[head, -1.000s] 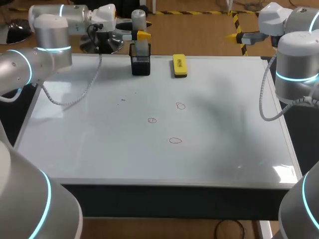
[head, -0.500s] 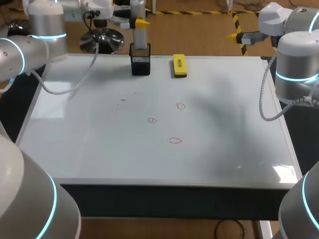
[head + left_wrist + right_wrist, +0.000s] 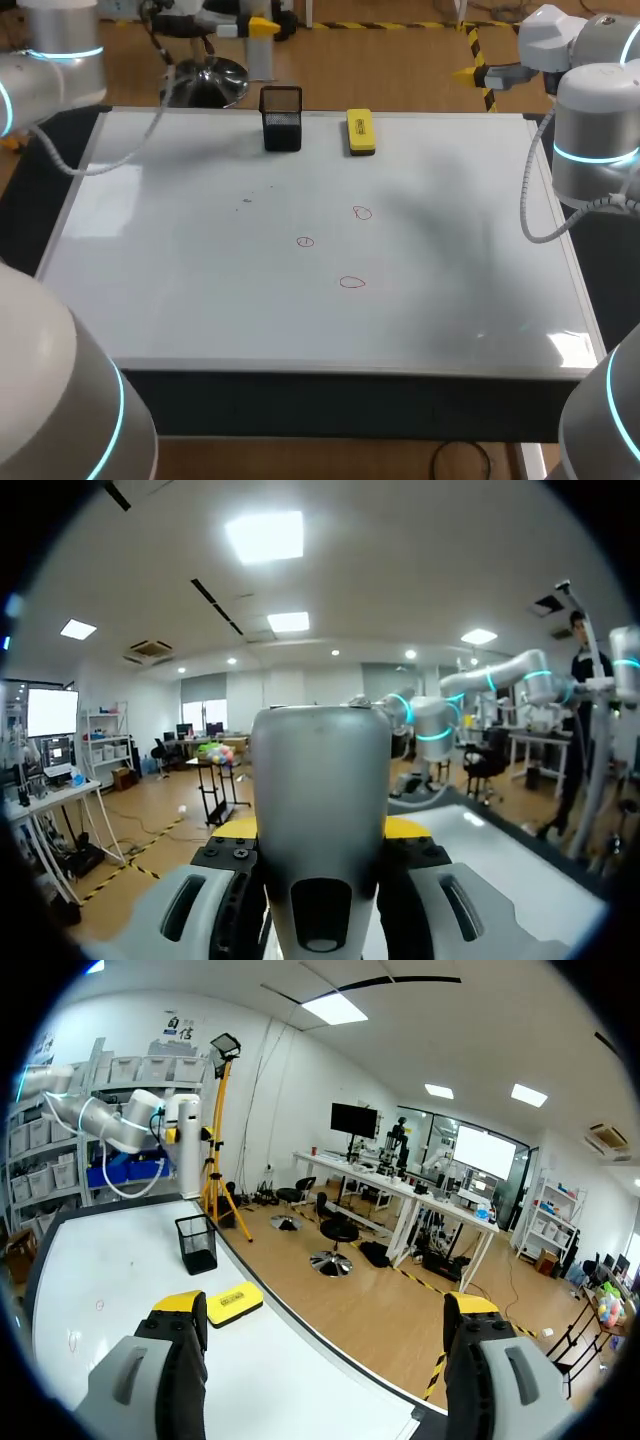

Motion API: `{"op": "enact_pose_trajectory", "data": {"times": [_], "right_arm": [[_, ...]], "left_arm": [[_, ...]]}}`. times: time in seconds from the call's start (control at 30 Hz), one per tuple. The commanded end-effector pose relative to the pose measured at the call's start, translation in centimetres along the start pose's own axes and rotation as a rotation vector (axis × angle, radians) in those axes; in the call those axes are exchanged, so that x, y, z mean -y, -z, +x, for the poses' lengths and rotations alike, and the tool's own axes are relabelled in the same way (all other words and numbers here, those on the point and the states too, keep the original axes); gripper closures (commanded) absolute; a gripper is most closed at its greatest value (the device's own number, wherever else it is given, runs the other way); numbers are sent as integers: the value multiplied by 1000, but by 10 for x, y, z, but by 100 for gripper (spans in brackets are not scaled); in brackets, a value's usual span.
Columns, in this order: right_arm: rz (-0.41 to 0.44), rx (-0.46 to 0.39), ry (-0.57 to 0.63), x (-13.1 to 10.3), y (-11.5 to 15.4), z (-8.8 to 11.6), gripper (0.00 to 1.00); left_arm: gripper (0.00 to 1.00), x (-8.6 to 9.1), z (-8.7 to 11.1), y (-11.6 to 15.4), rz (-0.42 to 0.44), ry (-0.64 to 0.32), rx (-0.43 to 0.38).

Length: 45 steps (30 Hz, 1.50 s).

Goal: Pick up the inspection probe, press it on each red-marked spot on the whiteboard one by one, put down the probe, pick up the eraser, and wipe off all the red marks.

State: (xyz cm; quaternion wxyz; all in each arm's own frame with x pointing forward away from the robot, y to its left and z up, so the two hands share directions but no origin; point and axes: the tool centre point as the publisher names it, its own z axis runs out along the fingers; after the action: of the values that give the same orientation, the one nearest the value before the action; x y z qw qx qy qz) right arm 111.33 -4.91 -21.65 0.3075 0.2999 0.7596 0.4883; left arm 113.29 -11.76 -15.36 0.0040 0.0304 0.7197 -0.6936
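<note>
Left hand (image 3: pixel 258 27) gripping probe (image 3: pixel 320 780), clear of holder (image 3: pixel 281 118); right hand (image 3: pixel 325 1312) spread

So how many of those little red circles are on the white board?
3. One red mark lies nearest the yellow eraser, a second slightly left and nearer the front, a third nearest the front edge. None seem hidden.

**No readable writing**

Nothing on the whiteboard (image 3: pixel 200 300) reads as letters or numbers. The yellow eraser (image 3: pixel 360 131) has a small dark print on its top face, too small to make out. The only signs are three red marks (image 3: pixel 352 282): hand-drawn loops with no lettering, on the board nearer the camera than the eraser.
</note>
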Motion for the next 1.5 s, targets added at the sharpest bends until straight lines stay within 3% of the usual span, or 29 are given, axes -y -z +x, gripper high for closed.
{"op": "enact_pose_trajectory", "data": {"times": [0.03, 0.5, 0.83, 1.07, 1.5], "right_arm": [[1, -1, 0, 0, 0, 0, 0], [1, -1, 0, 0, 0, 0, 0], [1, -1, 0, 0, 0, 0, 0], [1, -1, 0, 0, 0, 0, 0], [1, -1, 0, 0, 0, 0, 0]], "left_arm": [[100, 5, 23, 22, -43, 10, 232], [100, -23, 63, 85, -45, 38, 338], [100, -51, 84, 107, -29, 51, 384], [100, -70, 86, 113, -10, 62, 372], [100, -87, 83, 124, -11, 104, 375]]}}
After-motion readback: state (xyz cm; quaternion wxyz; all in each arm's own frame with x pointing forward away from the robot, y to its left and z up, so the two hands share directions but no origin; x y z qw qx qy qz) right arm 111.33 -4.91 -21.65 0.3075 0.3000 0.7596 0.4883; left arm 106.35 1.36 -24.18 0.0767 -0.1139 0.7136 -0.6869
